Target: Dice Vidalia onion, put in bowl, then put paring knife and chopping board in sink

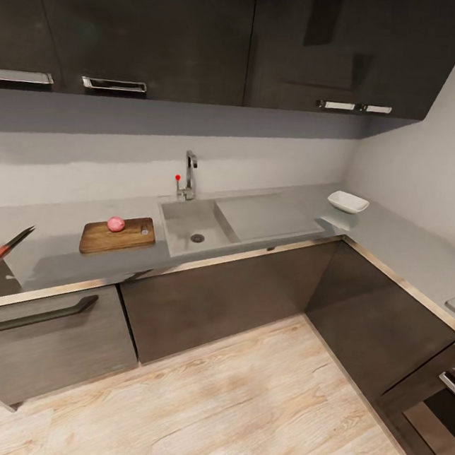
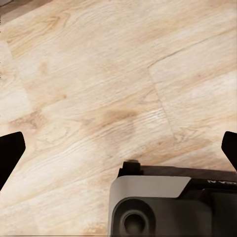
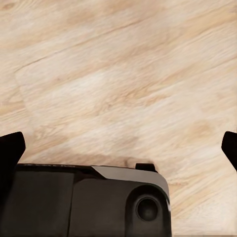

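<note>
Left tool spread; paring knife blade points toward backsplash.

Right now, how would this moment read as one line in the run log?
onion: on board | knife: counter, left of board | bowl: corner | sink: no onion | left tool, right tool: open over floor

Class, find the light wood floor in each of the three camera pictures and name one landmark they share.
Head view: the wood floor spreads across the lower part, below the cabinets.
Left wrist view: floor beneath the open fingers.
Right wrist view: floor likewise.
Shared landmark: the floor's plank grain.
</note>
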